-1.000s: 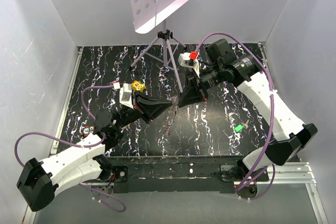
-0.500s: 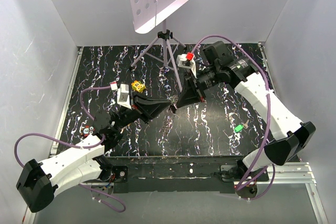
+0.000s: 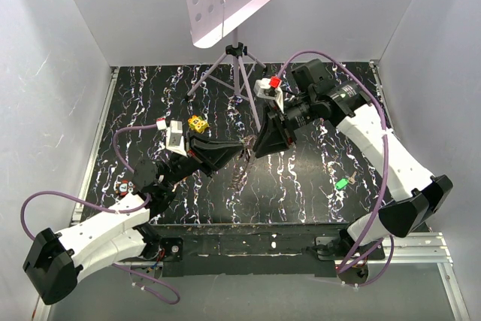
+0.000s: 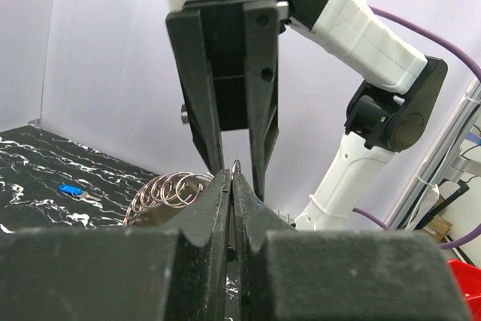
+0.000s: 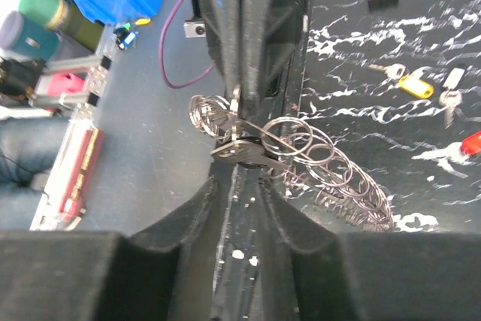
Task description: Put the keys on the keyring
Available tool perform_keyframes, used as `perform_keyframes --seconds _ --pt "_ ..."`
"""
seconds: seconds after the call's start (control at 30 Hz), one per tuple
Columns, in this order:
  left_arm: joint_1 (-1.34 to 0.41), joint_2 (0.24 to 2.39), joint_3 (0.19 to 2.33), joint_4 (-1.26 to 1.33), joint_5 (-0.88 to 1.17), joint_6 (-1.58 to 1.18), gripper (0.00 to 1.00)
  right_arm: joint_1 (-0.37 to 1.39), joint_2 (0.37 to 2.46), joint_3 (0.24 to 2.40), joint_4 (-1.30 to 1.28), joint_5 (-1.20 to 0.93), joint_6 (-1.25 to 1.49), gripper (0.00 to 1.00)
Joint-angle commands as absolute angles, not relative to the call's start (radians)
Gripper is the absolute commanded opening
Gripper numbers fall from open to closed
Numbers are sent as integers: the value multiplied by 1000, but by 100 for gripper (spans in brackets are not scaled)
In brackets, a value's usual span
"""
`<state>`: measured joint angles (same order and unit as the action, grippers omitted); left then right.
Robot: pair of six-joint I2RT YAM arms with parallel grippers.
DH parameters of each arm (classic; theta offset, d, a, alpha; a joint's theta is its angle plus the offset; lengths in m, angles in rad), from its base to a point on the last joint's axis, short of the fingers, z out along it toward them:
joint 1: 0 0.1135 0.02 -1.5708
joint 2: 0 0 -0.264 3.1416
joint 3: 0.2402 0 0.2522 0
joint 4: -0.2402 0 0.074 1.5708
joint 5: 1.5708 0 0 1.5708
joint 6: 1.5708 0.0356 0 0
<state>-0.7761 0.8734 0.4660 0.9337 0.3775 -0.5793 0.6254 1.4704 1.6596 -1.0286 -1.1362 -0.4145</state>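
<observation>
Keyring (image 5: 331, 178) is held above mid-table (image 3: 301, 186), pinched in the closed left gripper (image 4: 231, 186). Right gripper (image 4: 237, 174) jaws are noted slightly apart beside a silver key (image 5: 242, 154). Ring should be kept steady while the key is threaded.

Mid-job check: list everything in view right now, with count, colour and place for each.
keyring: one, silver chain of wire rings, hanging between the two pincers.
keys: at least four loose on the table; green by the right arm, blue, yellow and red farther off.
yellow block: one, dark-spotted, beside the left wrist.
stand: one, grey tripod with perforated sheet, table's back.
table: one, black with white marbling.
left pincer: one, black, shut on the keyring.
right pincer: one, black, jaws slightly parted at the keyring.
</observation>
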Motion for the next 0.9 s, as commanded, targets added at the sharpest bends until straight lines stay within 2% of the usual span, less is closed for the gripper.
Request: perform_keyframes --seconds 0.0,0.2,0.7,0.87 --pt "-779 839 465 928 359 -558 0 617 1445 1750 -1104 -1183 -520 39" --pt "-779 857 471 936 377 -568 0 618 1468 1775 -1068 -1180 -485 46" --pt "-779 867 476 937 374 -565 0 644 1488 1756 -997 -1172 -414 46" --pt "-779 862 477 928 367 -555 0 652 1491 1749 -986 -1167 -405 40"
